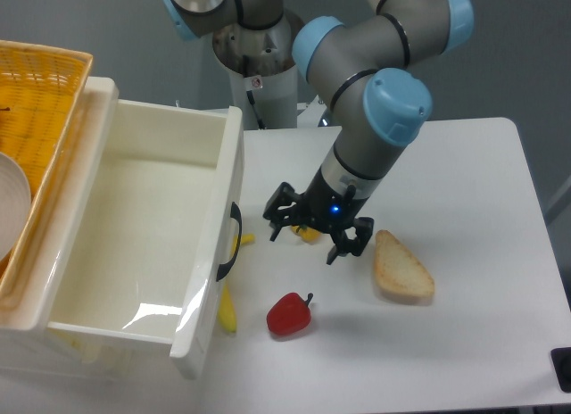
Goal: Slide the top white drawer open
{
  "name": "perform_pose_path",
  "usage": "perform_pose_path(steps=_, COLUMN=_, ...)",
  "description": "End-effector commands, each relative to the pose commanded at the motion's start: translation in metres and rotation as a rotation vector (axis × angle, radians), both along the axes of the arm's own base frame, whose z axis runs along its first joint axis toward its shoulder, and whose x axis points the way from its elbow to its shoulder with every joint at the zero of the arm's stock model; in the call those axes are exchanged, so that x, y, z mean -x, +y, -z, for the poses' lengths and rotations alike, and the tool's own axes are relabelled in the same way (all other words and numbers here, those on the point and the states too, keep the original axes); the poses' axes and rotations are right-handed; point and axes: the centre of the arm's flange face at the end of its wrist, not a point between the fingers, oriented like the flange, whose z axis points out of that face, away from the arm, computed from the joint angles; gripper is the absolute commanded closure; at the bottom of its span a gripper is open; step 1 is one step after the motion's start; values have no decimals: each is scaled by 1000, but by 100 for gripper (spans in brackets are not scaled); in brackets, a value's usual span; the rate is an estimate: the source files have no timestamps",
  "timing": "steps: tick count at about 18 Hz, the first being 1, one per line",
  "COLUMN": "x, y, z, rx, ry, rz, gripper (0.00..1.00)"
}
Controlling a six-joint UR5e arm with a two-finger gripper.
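The jaws (314,232) hang open and empty above the desk (464,182). Left of them, apart, the drawer (152,244) stands pulled out, its handle (230,240) facing them. A pepper (289,314) lies below them, bread (403,269) to their right.

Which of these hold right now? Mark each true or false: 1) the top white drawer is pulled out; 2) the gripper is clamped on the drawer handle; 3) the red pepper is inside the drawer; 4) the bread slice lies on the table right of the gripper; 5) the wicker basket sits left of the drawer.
1) True: the top white drawer stands pulled out, its cream inside showing.
2) False: the gripper hangs open over the table, apart from the black handle.
3) False: the red pepper lies on the table in front of the drawer.
4) True: the bread slice.
5) True: the wicker basket.
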Motion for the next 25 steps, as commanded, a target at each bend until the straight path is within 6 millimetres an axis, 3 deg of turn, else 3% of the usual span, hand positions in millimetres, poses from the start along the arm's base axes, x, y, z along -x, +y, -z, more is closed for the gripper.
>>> perform_pose_path(steps=5, x=19, y=-6, z=18, rx=88, ry=82, rz=-1, gripper=0)
perform_pose_path(steps=7, x=44, y=-18, z=42, rx=105, ry=63, rz=-17, gripper=0)
perform_pose_path(steps=9, x=53, y=-21, z=46, rx=117, ry=90, rz=9, gripper=0)
perform_pose_path(steps=11, x=80, y=-37, z=56, rx=114, ry=119, rz=24, gripper=0)
perform_pose_path(steps=15, x=106, y=-43, z=81, rx=209, ry=182, rz=160, gripper=0)
perform_pose_path(steps=18, x=121, y=-48, z=95, rx=250, ry=194, rz=166, gripper=0)
perform_pose_path(steps=25, x=150, y=-70, z=108, rx=247, ry=208, rz=241, gripper=0)
